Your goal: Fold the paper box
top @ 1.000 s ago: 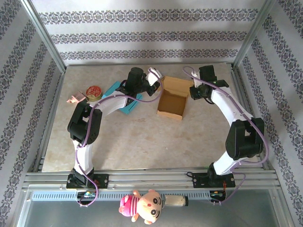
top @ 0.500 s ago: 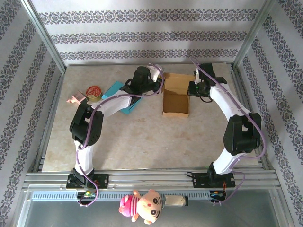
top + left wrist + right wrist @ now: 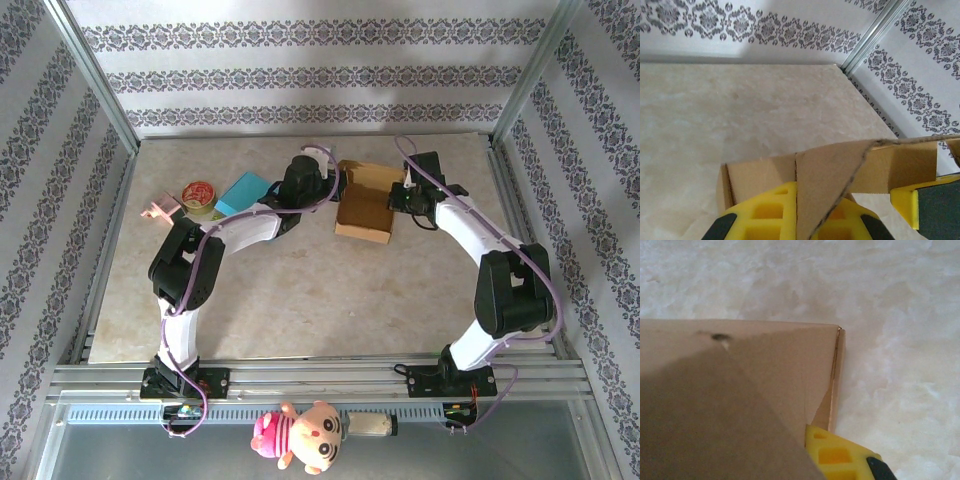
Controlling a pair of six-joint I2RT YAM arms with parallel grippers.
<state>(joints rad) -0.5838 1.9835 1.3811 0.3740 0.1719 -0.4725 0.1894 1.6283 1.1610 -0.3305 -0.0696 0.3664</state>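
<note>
Plain brown paper box (image 3: pixel 365 208), pale marbled table (image 3: pixel 300 270)

- My yellow fingers (image 3: pixel 767 215) pinch a flap of the paper box (image 3: pixel 830 170).
- Behind it are the marble table (image 3: pixel 740 110) and the patterned wall (image 3: pixel 765 25).
- At the right edge is a yellow-black piece (image 3: pixel 912 202), maybe another finger.

The worktop (image 3: pixel 300 290) is a pale beige slab with a marbled surface, matt and evenly lit. The walls (image 3: pixel 300 80) at its back, left and right edges have white wallpaper with grey ornamental bands. Metal posts (image 3: pixel 95 80) rise at the two back corners. A ribbed metal rail (image 3: pixel 320 378) runs along the near edge. A soft shadow lies low on the back wall.
</note>
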